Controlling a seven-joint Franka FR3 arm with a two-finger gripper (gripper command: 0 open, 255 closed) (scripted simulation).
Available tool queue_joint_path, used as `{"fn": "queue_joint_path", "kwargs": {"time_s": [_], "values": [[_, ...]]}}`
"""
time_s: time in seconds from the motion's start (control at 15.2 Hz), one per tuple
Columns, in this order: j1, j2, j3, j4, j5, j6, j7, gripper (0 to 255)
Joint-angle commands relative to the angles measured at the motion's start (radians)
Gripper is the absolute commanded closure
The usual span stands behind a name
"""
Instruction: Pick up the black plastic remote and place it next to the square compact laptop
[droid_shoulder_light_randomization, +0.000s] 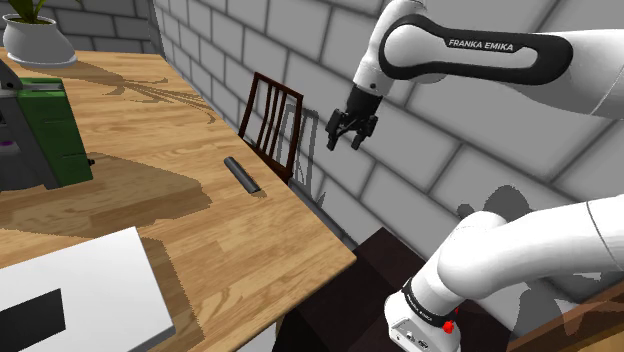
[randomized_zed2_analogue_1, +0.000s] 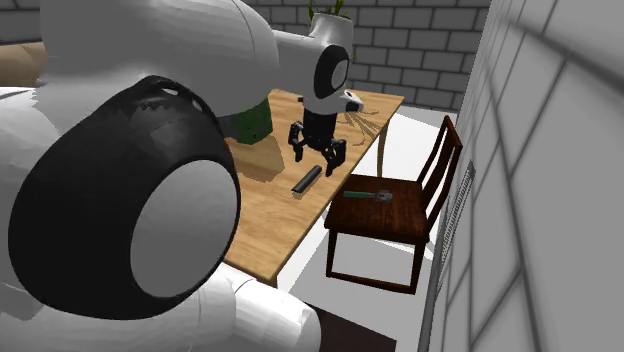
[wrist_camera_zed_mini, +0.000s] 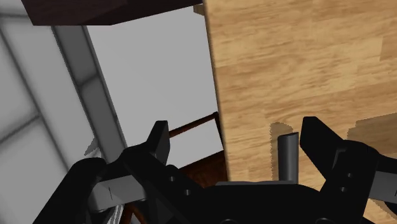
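Reading the shoulder view from its left, you have a white plant pot (droid_shoulder_light_randomization: 38, 45) at the far corner of the wooden tabletop (droid_shoulder_light_randomization: 200, 235). A green and grey boxy object (droid_shoulder_light_randomization: 45, 135) sits just in front of it. The white laptop (droid_shoulder_light_randomization: 100, 285) lies flat at the near left corner, with a black rectangle on it. Further right, the black remote (droid_shoulder_light_randomization: 241, 174) lies flat on the wood close to the tabletop's right edge, well apart from the laptop, its long side running roughly along that edge. Beyond the edge you see a dark wooden chair (droid_shoulder_light_randomization: 278, 87) against the grey brick wall (droid_shoulder_light_randomization: 450, 150). Right of the chair the pincer (droid_shoulder_light_randomization: 351, 131) hangs in the air, higher than the tabletop and touching nothing. In the second exterior view the pincer (randomized_zed2_analogue_1: 318, 150) points down above the remote (randomized_zed2_analogue_1: 306, 180) with a gap between them. To the right, the chair (randomized_zed2_analogue_1: 395, 215) carries a small tool with a teal handle (randomized_zed2_analogue_1: 366, 195) on its seat. In the wrist view your pincer (wrist_camera_zed_mini: 236, 137) is spread wide with nothing clasped. The tabletop's (wrist_camera_zed_mini: 305, 63) edge runs between the fingers, and the end of the remote (wrist_camera_zed_mini: 287, 156) shows on the wood just inside one finger, below it and untouched.
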Motion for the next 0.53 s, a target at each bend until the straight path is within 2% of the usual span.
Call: {"fn": "queue_joint_path", "kwargs": {"time_s": [0.0, 0.46], "values": [[0.011, 0.067, 0.023, 0.018, 0.009, 0.052, 0.018, 0], [0.034, 0.319, 0.077, 0.115, 0.009, 0.21, 0.06, 0]]}}
